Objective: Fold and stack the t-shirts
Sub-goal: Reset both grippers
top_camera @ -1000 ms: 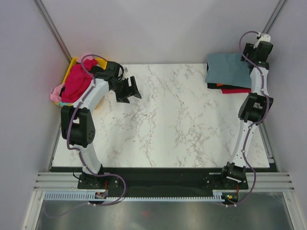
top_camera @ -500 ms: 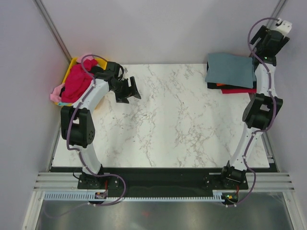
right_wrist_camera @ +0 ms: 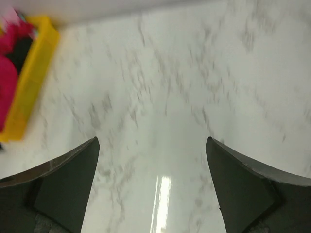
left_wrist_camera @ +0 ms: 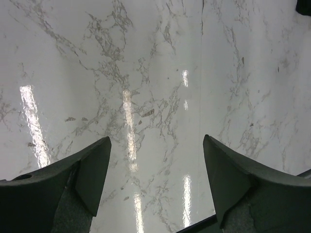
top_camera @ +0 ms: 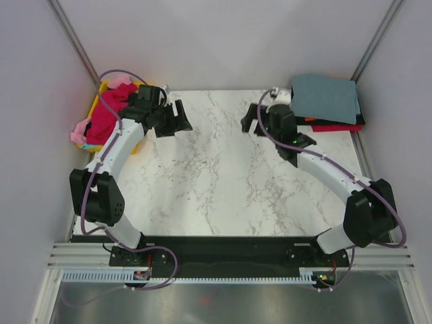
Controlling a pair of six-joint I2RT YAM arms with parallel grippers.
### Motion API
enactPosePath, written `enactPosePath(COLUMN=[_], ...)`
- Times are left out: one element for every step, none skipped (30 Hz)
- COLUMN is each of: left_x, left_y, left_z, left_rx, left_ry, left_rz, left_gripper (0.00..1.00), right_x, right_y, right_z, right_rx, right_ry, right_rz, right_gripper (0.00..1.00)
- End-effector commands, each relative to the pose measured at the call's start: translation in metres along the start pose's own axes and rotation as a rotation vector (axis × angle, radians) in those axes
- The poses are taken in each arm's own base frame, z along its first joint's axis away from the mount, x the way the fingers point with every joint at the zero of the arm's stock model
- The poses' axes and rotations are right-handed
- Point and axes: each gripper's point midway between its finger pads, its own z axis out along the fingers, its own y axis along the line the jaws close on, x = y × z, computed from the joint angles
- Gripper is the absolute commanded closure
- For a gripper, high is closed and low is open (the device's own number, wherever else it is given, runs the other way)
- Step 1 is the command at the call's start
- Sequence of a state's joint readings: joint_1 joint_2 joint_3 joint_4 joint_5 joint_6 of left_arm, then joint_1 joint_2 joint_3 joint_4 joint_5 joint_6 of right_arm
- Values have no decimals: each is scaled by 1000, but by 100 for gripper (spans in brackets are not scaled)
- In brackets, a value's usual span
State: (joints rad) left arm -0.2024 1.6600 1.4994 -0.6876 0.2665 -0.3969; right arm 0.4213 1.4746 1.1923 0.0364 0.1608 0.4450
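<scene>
A folded slate blue-grey t-shirt point(top_camera: 325, 98) tops a stack at the table's far right corner, with orange, black and red shirts point(top_camera: 334, 125) showing at its near edge. A magenta shirt point(top_camera: 108, 115) and a pink one point(top_camera: 79, 130) are heaped in the yellow tray point(top_camera: 101, 89) at the far left; the magenta shirt also shows in the right wrist view point(right_wrist_camera: 10, 73). My left gripper point(top_camera: 181, 119) is open and empty just right of the tray, over bare marble point(left_wrist_camera: 155, 145). My right gripper point(top_camera: 251, 121) is open and empty, left of the stack, over marble point(right_wrist_camera: 153, 145).
The yellow tray point(right_wrist_camera: 29, 82) overhangs the table's left edge. Grey walls close in on both sides and the back. The black rail holding the arm bases runs along the near edge.
My right arm has swung from the far right wall down and left, its gripper now over the table left of the stack. My left gripper has shifted slightly toward the back.
</scene>
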Motion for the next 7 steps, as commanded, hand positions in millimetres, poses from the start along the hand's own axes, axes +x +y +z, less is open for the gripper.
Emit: enactPosePath(left_x=[-22, -22, -23, -24, -24, -25, -27], left_y=[3, 3, 2, 3, 4, 6, 8], left_z=[-12, -14, -15, -16, -15, -17, -19], left_rx=[-23, -23, -22, -27, -32, -41, -55], left_ry=[-119, -128, -135, -140, -143, -154, -164], left_rz=[64, 66, 69, 67, 67, 68, 68], left_gripper=[16, 16, 16, 16, 16, 16, 16], right_x=[103, 116, 127, 142, 143, 145, 141], right_y=[-34, -33, -34, -32, -31, -33, -30], right_z=[-28, -36, -43, -60, -67, -74, -86], right_rx=[157, 145, 134, 89, 70, 71, 44], right_ry=[242, 272, 297, 331, 331, 336, 320], right_rz=[9, 16, 26, 36, 46, 53, 52], right_gripper=[2, 2, 2, 2, 2, 2, 2])
